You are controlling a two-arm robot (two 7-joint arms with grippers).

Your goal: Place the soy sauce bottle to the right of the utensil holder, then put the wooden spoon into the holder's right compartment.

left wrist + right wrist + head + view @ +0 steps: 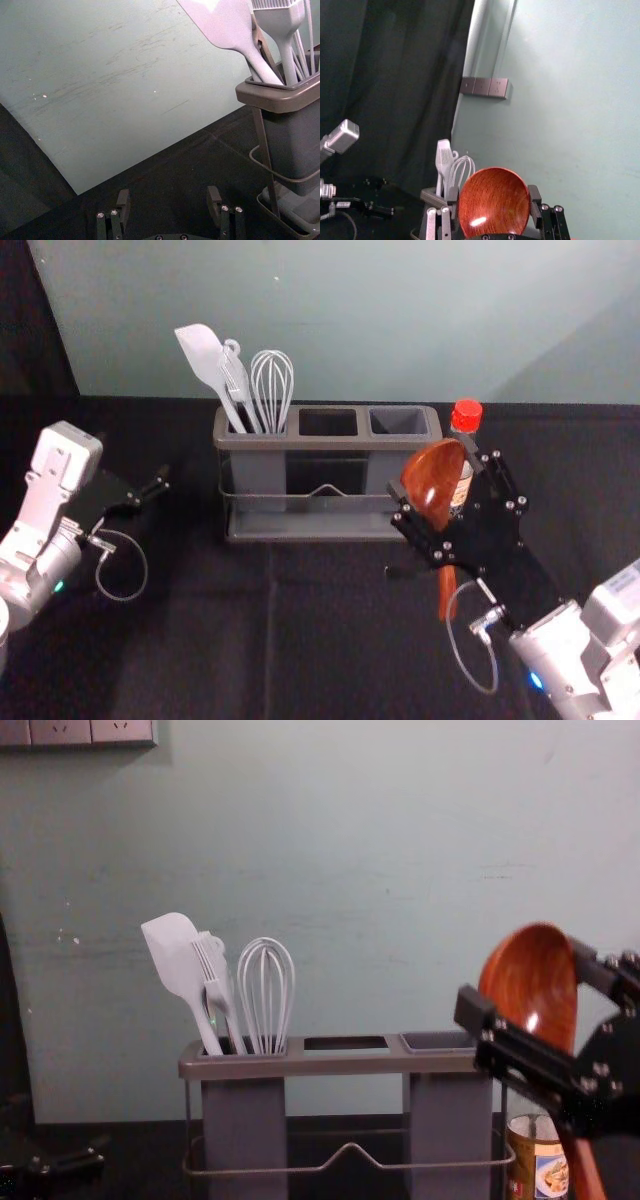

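Note:
In the head view my right gripper (436,478) is shut on the wooden spoon (432,485) by its bowl, in front of the holder's right end, with the handle hanging down. The right wrist view has the spoon's bowl (494,202) between the fingers of the right gripper (494,200). The soy sauce bottle (466,416), red-capped, stands just right of the utensil holder (330,443), partly hidden by that gripper; its label (548,1175) shows in the chest view. Left of the holder, my left gripper (150,492) is open and empty; so the left wrist view's gripper (168,202) stands.
A spatula (203,358), a brush and a whisk (272,385) stand in the holder's left compartment. Its middle (328,422) and right (398,421) compartments hold nothing visible. A pale wall (340,320) rises behind the black-covered table (230,630).

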